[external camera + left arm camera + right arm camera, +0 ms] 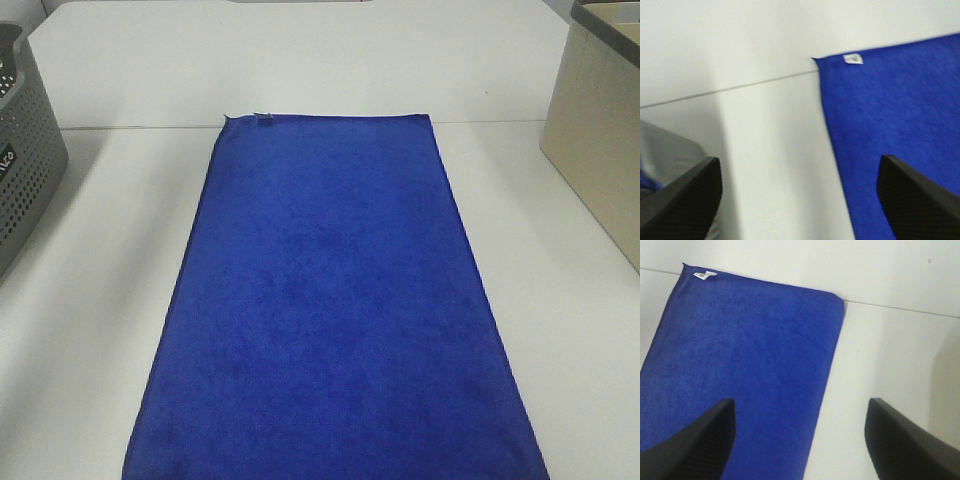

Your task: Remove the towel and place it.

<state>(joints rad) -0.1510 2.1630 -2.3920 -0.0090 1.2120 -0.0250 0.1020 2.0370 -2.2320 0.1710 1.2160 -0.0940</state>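
Note:
The royal-blue towel (330, 300) lies flat on the white table, running from the far edge to the front edge, with a small tag (264, 120) at its far left corner. Neither gripper shows in the high view. In the left wrist view my left gripper (800, 200) is open and empty, held above the towel's (895, 120) left edge, with the tag (853, 58) ahead. In the right wrist view my right gripper (800, 440) is open and empty above the towel's (740, 375) right edge.
A grey perforated basket (25, 150) stands at the table's left edge. A beige box (600, 140) stands at the right. The white table (100, 300) shows on both sides of the towel.

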